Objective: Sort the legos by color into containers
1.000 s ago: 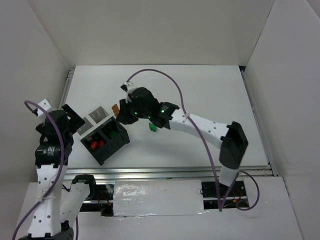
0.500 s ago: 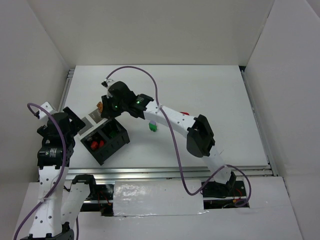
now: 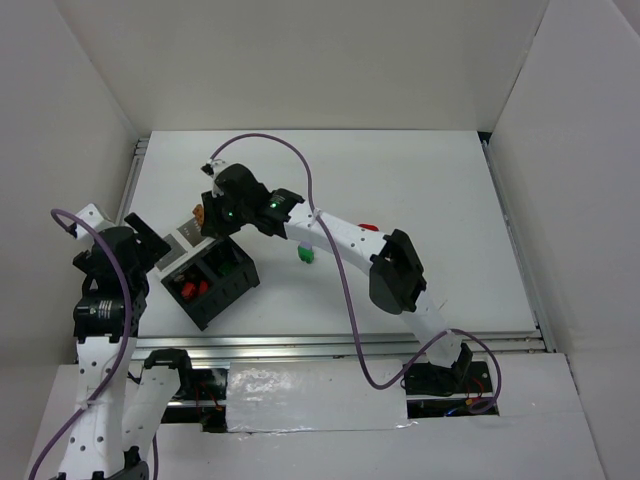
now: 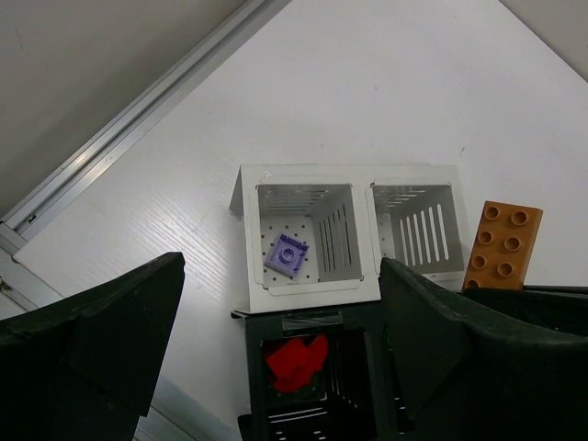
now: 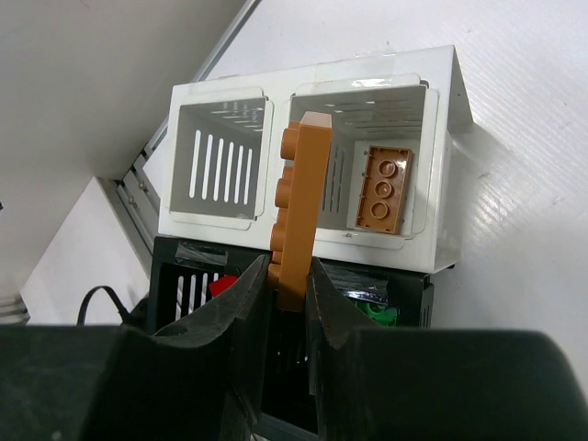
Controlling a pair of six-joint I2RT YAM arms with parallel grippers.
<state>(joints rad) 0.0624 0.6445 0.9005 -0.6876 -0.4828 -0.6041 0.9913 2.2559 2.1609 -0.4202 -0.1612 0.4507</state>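
White tabletop (image 3: 430, 190) filled the view. Within the last second the right gripper (image 5: 287, 280) had swung from mid-frame to the upper left, pinching an orange lego (image 5: 299, 193) over the white bin (image 5: 437, 156) that already held another orange piece (image 5: 384, 188). A matching drop seemed imminent.

The right end effector (image 5: 287, 280), clamping an orange brick (image 5: 301, 202), obstructs the white compartments (image 5: 443, 156). The tabletop (image 3: 430, 190) to the right of the green brick (image 3: 305, 254) holds a red brick.
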